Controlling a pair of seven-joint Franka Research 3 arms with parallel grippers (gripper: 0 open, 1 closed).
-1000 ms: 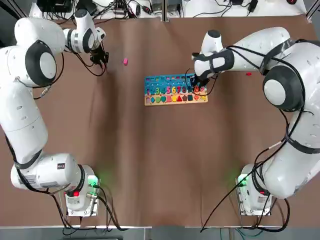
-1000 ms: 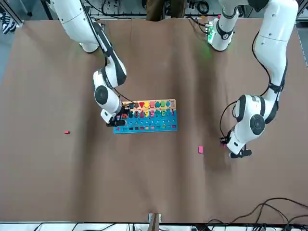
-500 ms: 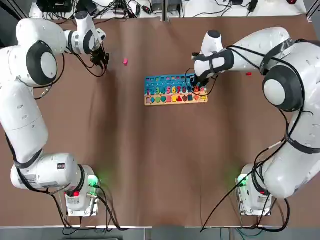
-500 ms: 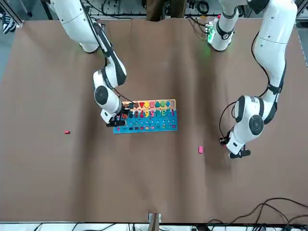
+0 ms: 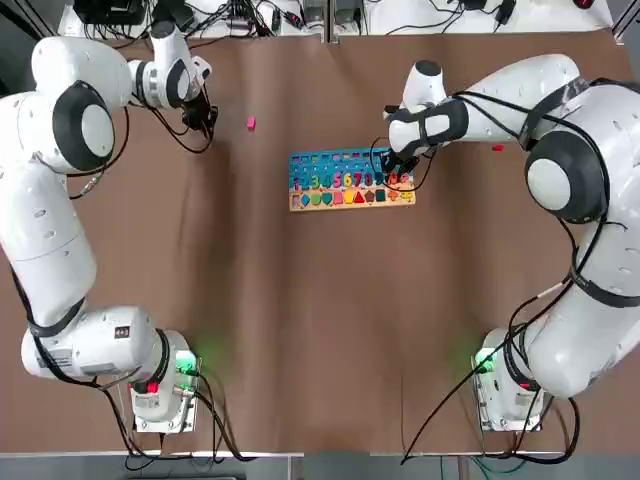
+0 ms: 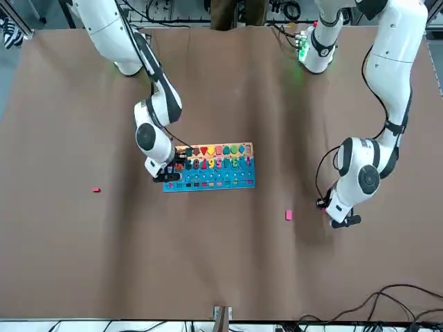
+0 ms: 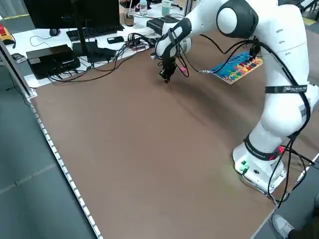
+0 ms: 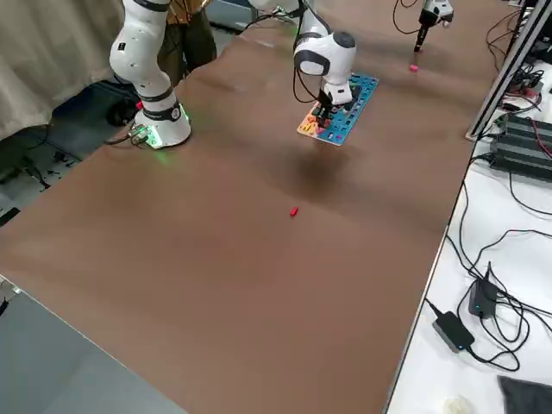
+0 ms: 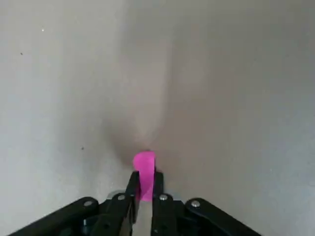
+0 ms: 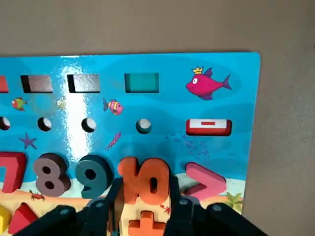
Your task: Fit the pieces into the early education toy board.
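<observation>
your left gripper (image 9: 143,189) is at the far left of the counter (image 5: 300,300), well apart from the toy board (image 5: 350,180). over the last second its jaws have drawn in, and they now pinch a small pink piece (image 9: 144,169) on both sides, so that pickup looks done or very nearly so; the piece still seems to sit on the counter, not lifted. the arm itself has hardly shifted.

a second pink piece (image 5: 251,123) lies loose just beside that gripper, between it and the board. a red piece (image 5: 497,148) rests alone off the board's right side.

your right gripper (image 10: 145,204) has not moved. it sits low over the right end of the board, jaws narrow and closed on the orange number ten (image 10: 145,179), which stands in the number row next to the nine.

for the task, this means one pink piece is about ready to carry to the board, while the right arm still occupies the end where it may need to go. check the pinch is square before you lift; a piece that small could flip out.
</observation>
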